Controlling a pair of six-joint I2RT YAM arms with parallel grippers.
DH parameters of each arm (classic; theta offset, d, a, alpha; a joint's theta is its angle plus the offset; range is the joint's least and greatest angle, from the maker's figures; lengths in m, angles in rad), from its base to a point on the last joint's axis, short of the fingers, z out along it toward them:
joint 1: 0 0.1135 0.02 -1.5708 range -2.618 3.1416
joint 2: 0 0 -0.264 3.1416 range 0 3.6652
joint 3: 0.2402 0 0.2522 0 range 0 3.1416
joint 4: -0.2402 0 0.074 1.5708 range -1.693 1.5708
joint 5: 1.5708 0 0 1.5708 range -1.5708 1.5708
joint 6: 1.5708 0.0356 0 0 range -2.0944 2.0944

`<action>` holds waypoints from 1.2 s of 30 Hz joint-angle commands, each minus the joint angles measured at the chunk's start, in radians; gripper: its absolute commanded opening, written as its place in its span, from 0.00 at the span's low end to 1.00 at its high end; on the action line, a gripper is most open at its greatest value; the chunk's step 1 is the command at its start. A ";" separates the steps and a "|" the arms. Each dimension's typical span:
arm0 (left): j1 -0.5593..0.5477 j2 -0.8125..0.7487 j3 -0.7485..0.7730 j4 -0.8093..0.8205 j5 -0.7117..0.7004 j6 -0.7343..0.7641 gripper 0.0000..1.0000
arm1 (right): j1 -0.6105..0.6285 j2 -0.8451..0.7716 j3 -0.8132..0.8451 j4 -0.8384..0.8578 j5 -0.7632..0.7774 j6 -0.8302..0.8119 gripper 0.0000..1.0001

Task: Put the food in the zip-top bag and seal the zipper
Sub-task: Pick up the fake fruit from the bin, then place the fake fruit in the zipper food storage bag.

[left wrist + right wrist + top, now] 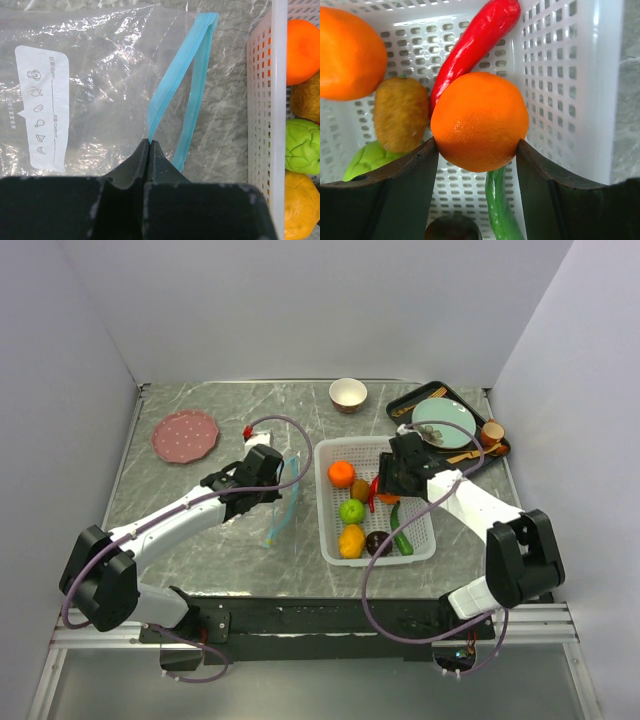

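Note:
The clear zip-top bag [100, 75] lies on the table with its mouth lifted, left of the white mesh basket [260, 100]. My left gripper [150, 142] is shut on one side of its teal zipper [182, 75], whose two strips stand apart. In the basket, my right gripper [477, 145] has both fingers pressed against an orange [479, 120]. Around it lie a second orange [350, 52], a kiwi [400, 112], a red chili [472, 42], a green apple [367, 157], a green pepper [500, 205] and a dark fruit [452, 230]. A yellow fruit [351, 540] sits near the front.
A pink plate [185, 435] lies at the back left, a small bowl [347, 393] at the back middle. A black tray [400, 405] at the back right holds a teal plate [445, 420], wooden spoons and a brown cup [492, 431].

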 commanded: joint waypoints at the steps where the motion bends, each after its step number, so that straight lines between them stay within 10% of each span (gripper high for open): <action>1: -0.004 -0.008 0.033 0.018 -0.005 -0.015 0.01 | 0.000 -0.128 -0.003 0.025 -0.016 0.013 0.32; 16: 0.004 -0.002 0.074 0.001 0.047 -0.079 0.01 | 0.089 -0.323 -0.069 0.249 -0.348 0.166 0.32; 36: 0.004 -0.106 0.079 -0.015 0.069 -0.110 0.01 | 0.364 -0.076 0.049 0.442 -0.382 0.256 0.32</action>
